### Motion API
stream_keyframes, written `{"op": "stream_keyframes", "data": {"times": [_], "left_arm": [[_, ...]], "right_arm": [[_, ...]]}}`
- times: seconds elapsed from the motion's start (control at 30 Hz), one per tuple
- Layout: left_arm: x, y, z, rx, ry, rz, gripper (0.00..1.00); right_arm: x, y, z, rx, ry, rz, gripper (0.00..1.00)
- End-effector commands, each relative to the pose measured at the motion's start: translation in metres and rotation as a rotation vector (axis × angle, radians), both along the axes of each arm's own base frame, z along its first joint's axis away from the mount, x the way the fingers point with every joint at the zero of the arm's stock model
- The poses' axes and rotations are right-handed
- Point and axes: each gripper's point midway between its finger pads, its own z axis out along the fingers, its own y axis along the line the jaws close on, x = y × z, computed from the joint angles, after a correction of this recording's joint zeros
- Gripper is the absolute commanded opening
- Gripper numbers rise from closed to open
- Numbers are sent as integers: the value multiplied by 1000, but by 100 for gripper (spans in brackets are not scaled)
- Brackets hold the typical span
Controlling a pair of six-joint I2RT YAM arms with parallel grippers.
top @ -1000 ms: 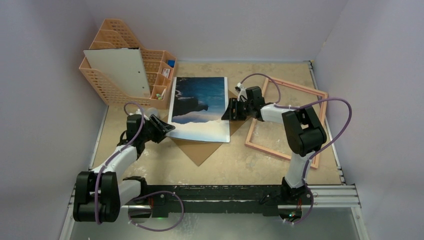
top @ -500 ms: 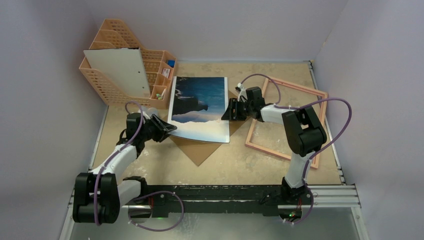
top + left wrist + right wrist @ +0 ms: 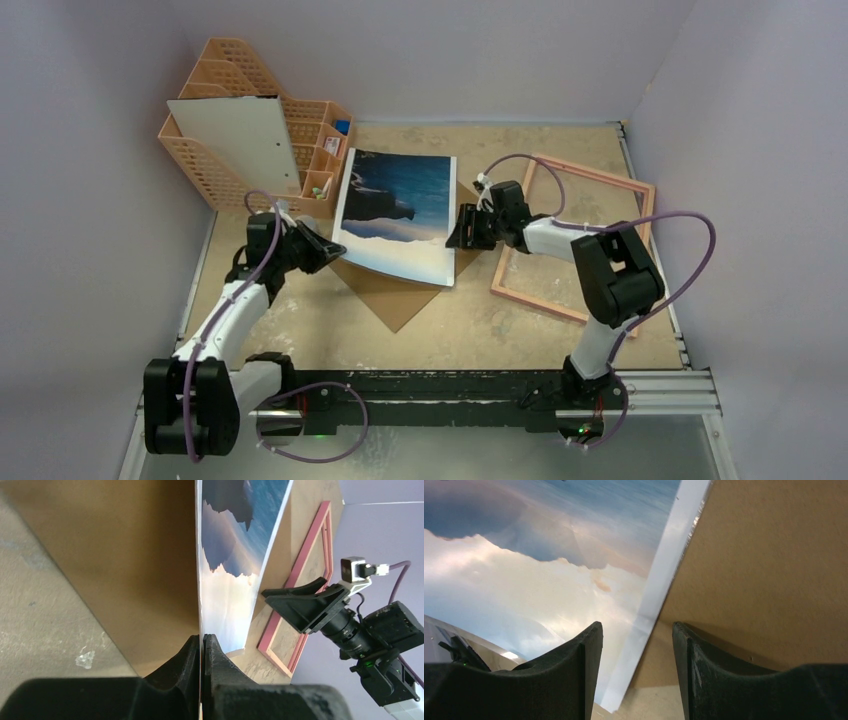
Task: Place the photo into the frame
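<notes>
The photo (image 3: 400, 215), blue sea and dark mountains with a white border, lies face up mid-table, partly over a brown backing board (image 3: 400, 300). My left gripper (image 3: 335, 250) is shut on the photo's left edge near its near corner; in the left wrist view the thin sheet (image 3: 225, 580) runs edge-on between the closed fingers of that gripper (image 3: 201, 639). My right gripper (image 3: 458, 232) stands open at the photo's right edge, and the white border (image 3: 659, 595) passes between the tips of that gripper (image 3: 636, 630) untouched. The pink frame (image 3: 600, 173) lies flat to the right, empty.
An orange mesh file rack (image 3: 240, 150) holding a white board (image 3: 235, 145) stands at the back left, close behind my left arm. The backing board (image 3: 125, 555) sticks out from under the photo toward the near side. Walls close in on three sides.
The left gripper has closed onto the photo's left edge and risen a little. The photo has shifted and tilted slightly with it. The right gripper stays open, moved slightly nearer.
</notes>
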Motion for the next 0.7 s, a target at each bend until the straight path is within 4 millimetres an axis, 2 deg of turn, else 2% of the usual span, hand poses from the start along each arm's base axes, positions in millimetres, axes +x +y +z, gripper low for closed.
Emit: {"op": "stream_keyframes", "data": {"times": [0.0, 0.1, 0.2, 0.37, 0.53, 0.67], "left_arm": [[9, -2, 38, 33, -50, -61, 0], [11, -3, 57, 34, -54, -78, 0], [18, -3, 84, 51, -83, -93, 0], [35, -8, 122, 44, -132, -131, 0], [50, -19, 162, -59, -186, -136, 0], [60, -25, 190, -140, -196, -116, 0]], "right_arm": [[-11, -31, -2, -136, 30, -138, 58], [-4, -41, 27, -140, -68, -195, 60], [-3, -39, 64, -97, -199, -189, 63], [-23, -27, 110, 46, -280, -170, 76], [-58, -13, 114, 245, -161, -178, 80], [-85, -5, 133, 478, -78, -211, 81]]}}
